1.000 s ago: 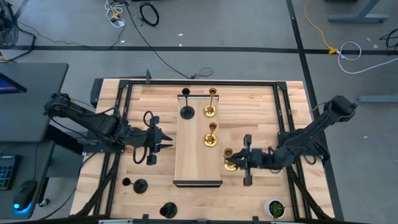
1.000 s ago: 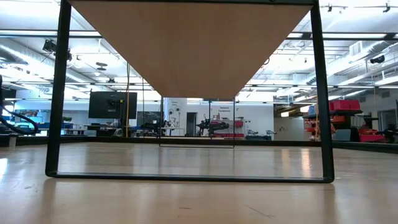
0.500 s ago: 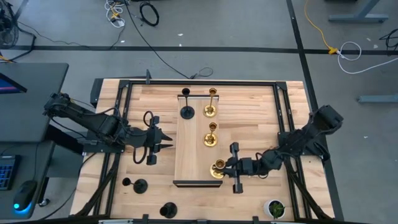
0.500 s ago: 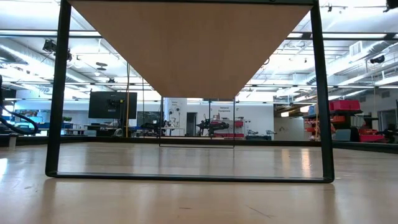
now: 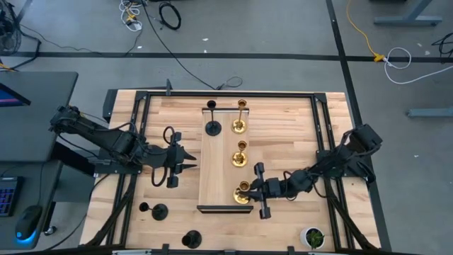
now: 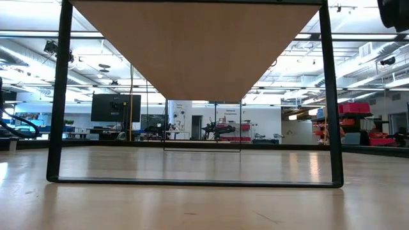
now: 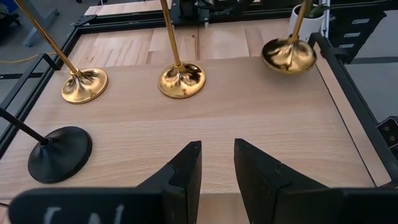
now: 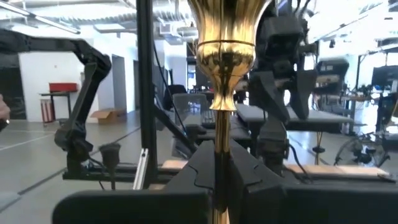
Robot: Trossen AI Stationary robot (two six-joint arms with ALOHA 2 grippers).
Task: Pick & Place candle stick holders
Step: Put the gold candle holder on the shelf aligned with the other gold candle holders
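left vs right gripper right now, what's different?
Load: the right gripper is shut on a gold candlestick; the left gripper holds nothing.
Fingers: the right's are clamped on the stem; the left's stand slightly apart.
Place: the right is at the raised board's near right corner, by the candlestick there; the left sits off the board's left edge, midway along.
Shared: both point inward toward the board.

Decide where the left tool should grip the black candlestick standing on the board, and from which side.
Grip the black candlestick on its thin upright stem, above the flared base, which looks too wide and low to pinch. Come in level from the left tool's own side of the board; the gold candlesticks stand on its other side.
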